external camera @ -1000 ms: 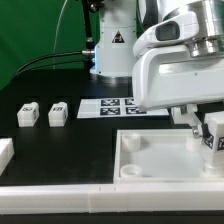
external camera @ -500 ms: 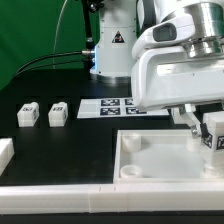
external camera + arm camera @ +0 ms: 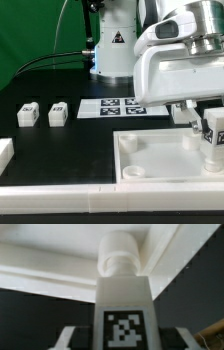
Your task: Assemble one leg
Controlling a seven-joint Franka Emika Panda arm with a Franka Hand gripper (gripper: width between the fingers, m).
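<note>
The claw (image 3: 212, 124) is clamped on 1 upright leg (image 3: 215, 134) at the corner of the white panel (image 3: 150, 160). 2 spare legs (image 3: 28, 114) sit close side by side on the desk (image 3: 60, 142).

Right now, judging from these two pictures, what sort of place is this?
Most likely a robotics lab bench. A green backdrop stands behind a black table, the marker board lies on it, and the gripper holds the leg, which carries a printed tag.
</note>
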